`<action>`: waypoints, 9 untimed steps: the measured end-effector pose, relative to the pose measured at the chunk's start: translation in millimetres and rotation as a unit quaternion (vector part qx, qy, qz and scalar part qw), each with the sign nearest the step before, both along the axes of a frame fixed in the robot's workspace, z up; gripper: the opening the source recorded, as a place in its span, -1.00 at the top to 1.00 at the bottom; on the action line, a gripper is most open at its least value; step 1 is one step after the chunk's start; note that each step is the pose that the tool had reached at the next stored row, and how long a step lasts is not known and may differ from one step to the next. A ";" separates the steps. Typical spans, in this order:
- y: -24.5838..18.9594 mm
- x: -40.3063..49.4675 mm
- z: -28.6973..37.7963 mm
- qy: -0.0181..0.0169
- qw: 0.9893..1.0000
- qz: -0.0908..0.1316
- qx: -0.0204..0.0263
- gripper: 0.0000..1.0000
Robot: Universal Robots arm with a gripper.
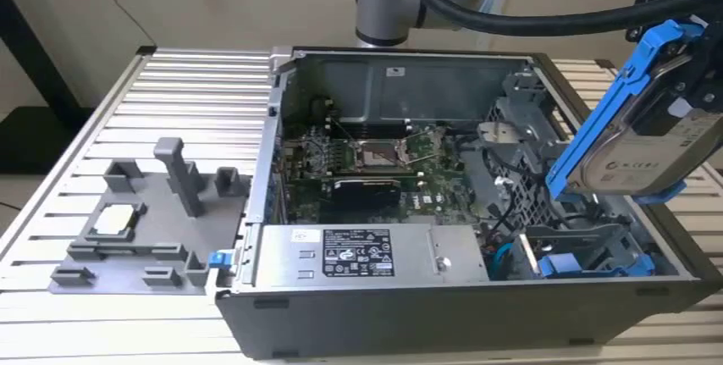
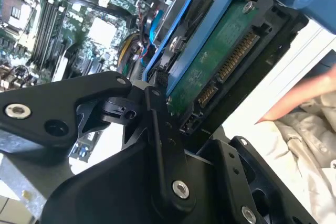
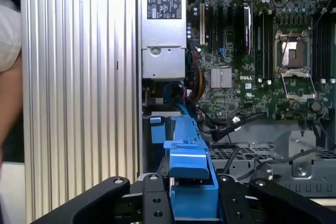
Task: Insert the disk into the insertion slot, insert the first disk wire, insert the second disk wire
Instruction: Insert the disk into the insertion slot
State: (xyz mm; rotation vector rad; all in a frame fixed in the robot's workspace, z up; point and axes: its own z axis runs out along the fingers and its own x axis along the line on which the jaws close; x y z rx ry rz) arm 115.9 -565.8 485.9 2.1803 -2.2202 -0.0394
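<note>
One disk [image 1: 646, 136] clamped in claw [image 3: 191, 200], tilted above case [image 1: 452, 306]; seemingly clear of insertion slot [image 3: 310, 154].

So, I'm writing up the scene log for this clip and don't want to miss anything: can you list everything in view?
disk: one, silver-grey in a blue carrier, held tilted over the case at the exterior view's right
computer case: one, dark grey, open, on the table
power-supply box: one, grey, inside the case
motherboard: one, green, inside the case
drive cage: one, grey perforated metal, beside the motherboard
fixture: one, grey, on the table at the exterior view's left
table: one, silver, slatted
person's arm: one, beyond the table's edge
robot arm: one, silver and blue, behind the case
gripper: one, black, shut on the disk
</note>
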 end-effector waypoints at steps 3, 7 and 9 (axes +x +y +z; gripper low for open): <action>-1.9 0.2 -2.6 0.000 1.000 0.000 0.000 0.34; -4.3 0.4 -6.7 0.000 1.000 0.000 0.000 0.34; -4.5 0.4 -8.9 0.000 1.000 0.000 0.000 0.34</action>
